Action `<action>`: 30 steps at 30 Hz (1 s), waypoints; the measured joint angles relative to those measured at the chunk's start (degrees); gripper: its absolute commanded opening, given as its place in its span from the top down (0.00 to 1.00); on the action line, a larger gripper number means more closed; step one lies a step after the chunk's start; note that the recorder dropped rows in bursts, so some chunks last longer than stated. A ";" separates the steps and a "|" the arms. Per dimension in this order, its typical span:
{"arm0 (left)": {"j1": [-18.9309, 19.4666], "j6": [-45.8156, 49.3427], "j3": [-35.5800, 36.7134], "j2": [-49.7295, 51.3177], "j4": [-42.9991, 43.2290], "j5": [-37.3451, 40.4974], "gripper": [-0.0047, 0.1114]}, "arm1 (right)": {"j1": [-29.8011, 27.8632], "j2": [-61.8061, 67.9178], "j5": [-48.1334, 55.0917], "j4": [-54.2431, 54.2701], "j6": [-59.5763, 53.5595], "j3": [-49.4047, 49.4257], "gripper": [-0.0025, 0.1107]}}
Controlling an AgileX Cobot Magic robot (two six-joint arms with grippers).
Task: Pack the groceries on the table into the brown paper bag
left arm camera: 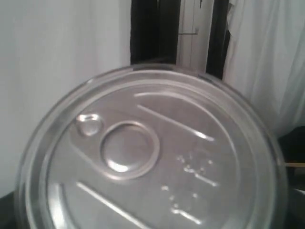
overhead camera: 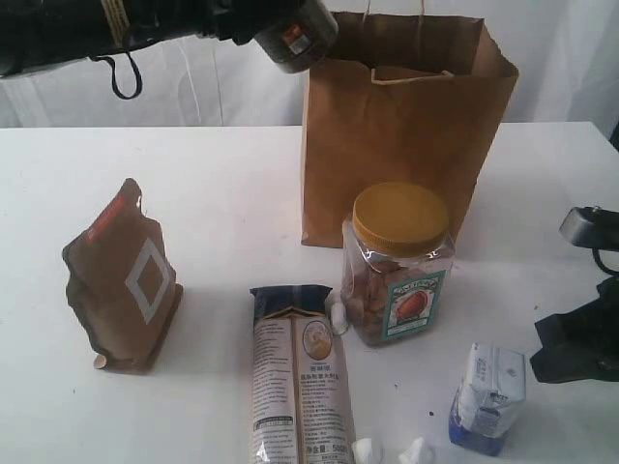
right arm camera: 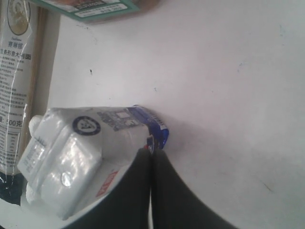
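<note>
Above the bench's (overhead camera: 213, 213) far edge, the left gripper (overhead camera: 259, 27), spread wide, grips the can (overhead camera: 300, 39) just left of the open bag (overhead camera: 406, 145); right gripper (right arm camera: 151, 157) shut, empty.

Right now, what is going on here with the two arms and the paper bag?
The left gripper holds the dark pull-tab can in the air beside the mouth of the brown paper bag, not yet inside it. The right gripper is shut and empty, low beside the small blue-white carton. On the table the brown pouch, long noodle packet and yellow-lidded nut jar wait unpacked.
</note>
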 measured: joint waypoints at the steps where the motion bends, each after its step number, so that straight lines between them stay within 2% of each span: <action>1: -0.17 0.00 0.11 -0.33 0.38 -0.12 0.96 | 0.00 0.00 0.00 0.00 0.00 0.00 0.98; 7: -3.09 3.05 0.11 -1.12 0.39 -0.51 0.96 | 0.00 0.00 0.00 0.00 0.00 0.00 0.98; 15: -8.08 12.51 0.11 -1.12 0.39 -0.79 0.96 | 0.00 0.00 0.00 0.00 0.00 0.00 0.98; 22: -8.48 18.08 0.11 -1.12 -5.18 -0.68 0.96 | 0.00 0.00 0.00 0.00 0.00 0.00 0.98; 30: -8.48 27.45 0.11 -1.12 -6.01 -0.48 0.96 | 0.00 0.00 -0.09 0.00 0.00 0.00 0.98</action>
